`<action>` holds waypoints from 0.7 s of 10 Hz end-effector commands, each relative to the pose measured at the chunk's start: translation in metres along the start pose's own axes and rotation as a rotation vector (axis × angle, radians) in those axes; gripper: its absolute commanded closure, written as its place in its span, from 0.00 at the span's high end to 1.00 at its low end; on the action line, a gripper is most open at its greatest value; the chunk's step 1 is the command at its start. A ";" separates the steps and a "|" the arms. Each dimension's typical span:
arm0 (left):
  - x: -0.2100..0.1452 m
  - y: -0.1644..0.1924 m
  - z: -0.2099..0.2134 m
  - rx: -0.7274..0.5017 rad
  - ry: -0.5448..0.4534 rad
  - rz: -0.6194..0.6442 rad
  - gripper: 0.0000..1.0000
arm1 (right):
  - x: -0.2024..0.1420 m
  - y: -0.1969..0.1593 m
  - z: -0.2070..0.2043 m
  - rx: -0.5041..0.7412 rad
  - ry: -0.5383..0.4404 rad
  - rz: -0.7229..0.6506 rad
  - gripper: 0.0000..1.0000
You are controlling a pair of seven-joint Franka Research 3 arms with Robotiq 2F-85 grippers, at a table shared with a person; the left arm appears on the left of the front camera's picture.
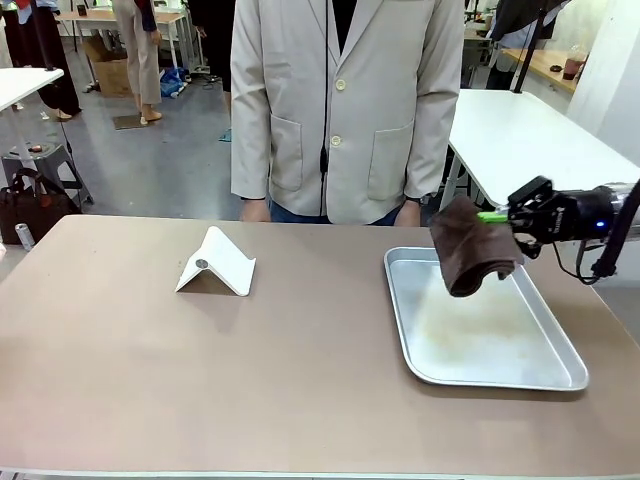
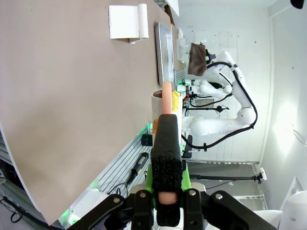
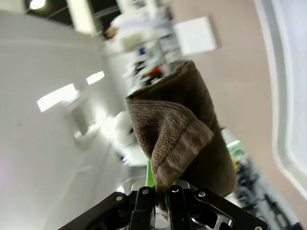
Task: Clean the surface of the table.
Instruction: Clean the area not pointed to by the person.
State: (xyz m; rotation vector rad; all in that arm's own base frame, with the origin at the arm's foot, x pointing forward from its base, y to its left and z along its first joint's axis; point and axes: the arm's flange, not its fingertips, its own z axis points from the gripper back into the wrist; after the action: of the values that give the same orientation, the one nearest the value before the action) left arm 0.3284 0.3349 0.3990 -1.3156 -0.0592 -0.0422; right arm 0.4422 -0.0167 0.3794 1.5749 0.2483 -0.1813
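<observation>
Plainly, the wiping has not begun: the right gripper [image 1: 497,216] hangs above the far right corner of the silver metal tray [image 1: 480,345], its jaws pinching a top fold of a brown terry cloth [image 1: 468,250], which droops in a loose bunch clear of the tray floor. The table [image 1: 300,370] lies broad and bare to the left of the tray, with only a white folded stand [image 1: 218,262] resting on it toward the far side. The left gripper [image 2: 167,120] has its jaws pressed together and sits off the near edge of the table. To do this step well, the cloth should probably travel left past the tray rim before coming down, so that its hanging end does not drag over the metal lip. A low, tilted approach would let the bunch spread flat, not land as a lump. Light downward pressure and long overlapping passes suit the matte top. The stand looks light and would slide if brushed, so strokes should stop short of it, and also short of the person's hands [image 1: 408,212] at the far edge.
</observation>
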 end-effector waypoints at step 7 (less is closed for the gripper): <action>0.000 -0.005 0.000 -0.011 -0.017 0.010 0.22 | -0.061 -0.005 0.116 0.095 -0.106 0.130 0.07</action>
State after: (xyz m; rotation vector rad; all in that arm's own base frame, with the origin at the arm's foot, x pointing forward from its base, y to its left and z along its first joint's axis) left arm 0.3284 0.3350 0.3992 -1.3153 -0.0595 -0.0422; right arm 0.3960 -0.1296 0.3894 1.6576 0.0954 -0.2004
